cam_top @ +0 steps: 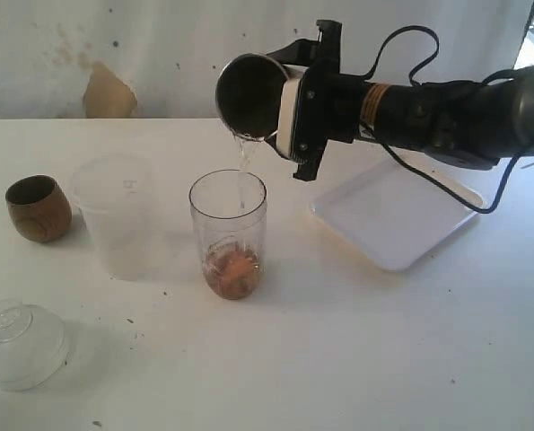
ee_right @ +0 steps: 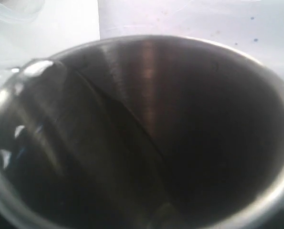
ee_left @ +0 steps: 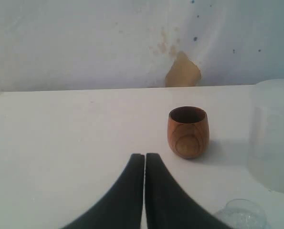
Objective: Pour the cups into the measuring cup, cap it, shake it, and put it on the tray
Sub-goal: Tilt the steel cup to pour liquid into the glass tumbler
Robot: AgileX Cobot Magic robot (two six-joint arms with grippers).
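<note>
right arm, pour step.
- right gripper (cam_top: 289, 108) is clamped around the steel tumbler (cam_top: 251, 94), jaws spread wide to span its body. the tumbler is held in the air, tipped nearly on its side, mouth toward the left of the exterior view and down.
- a thin stream of water (cam_top: 243, 162) falls from the tumbler's lower lip into the measuring cup (cam_top: 228, 233).
- the measuring cup stands upright on the white table (cam_top: 338, 359), about mid-table, directly beneath the tumbler's lip. an orange-brown mass (cam_top: 232, 268) sits at its bottom.
- right wrist view: filled by the tumbler's dark interior (ee_right: 146, 129), with bright wet glints at one edge of the rim.
- frosted cup (cam_top: 116, 215) upright just beside the measuring cup, on its left, not touching.
- wooden cup (cam_top: 39, 208) upright further left, apart from the frosted cup.
- clear domed lid (cam_top: 21, 344) lies on the table near the front left corner.
- tray (cam_top: 397, 211) lies flat on the table right of the measuring cup, below the right arm.
- left gripper (ee_left: 144, 162): fingers pressed together, nothing between them, high over the table, pointing toward the wooden cup (ee_left: 188, 132) and short of it. not seen in the exterior view.
</note>
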